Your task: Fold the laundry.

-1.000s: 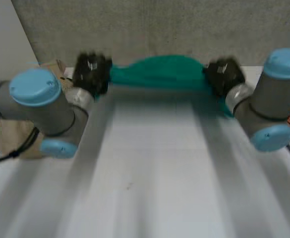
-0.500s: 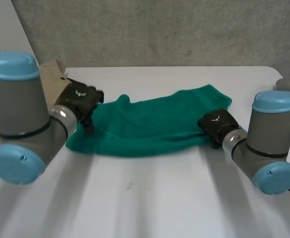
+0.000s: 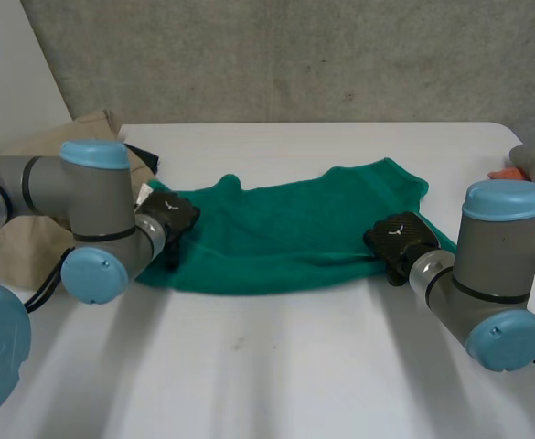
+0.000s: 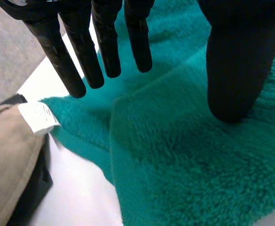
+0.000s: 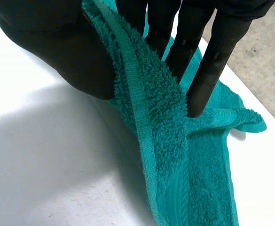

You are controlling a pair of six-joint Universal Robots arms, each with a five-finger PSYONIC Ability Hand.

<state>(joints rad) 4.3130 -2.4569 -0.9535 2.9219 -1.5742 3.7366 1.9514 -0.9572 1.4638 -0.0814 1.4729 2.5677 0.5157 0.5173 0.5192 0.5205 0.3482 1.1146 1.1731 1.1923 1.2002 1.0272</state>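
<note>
A green towel lies folded over across the middle of the white table. My left hand is at its left end. In the left wrist view that hand hovers just over the towel with fingers straight and thumb apart, holding nothing. A white label sticks out at the towel's corner beyond the fingertips. My right hand is at the towel's right near edge. There its thumb and fingers pinch a raised fold of the towel's hem.
A beige garment with a dark piece lies at the table's left side, right beside the towel's corner. Grey and orange items sit at the right edge. A grey wall stands behind the table.
A second ago both hands held the towel stretched up at the far side. It has come down flat onto the table, and my left hand has let go of its end.
</note>
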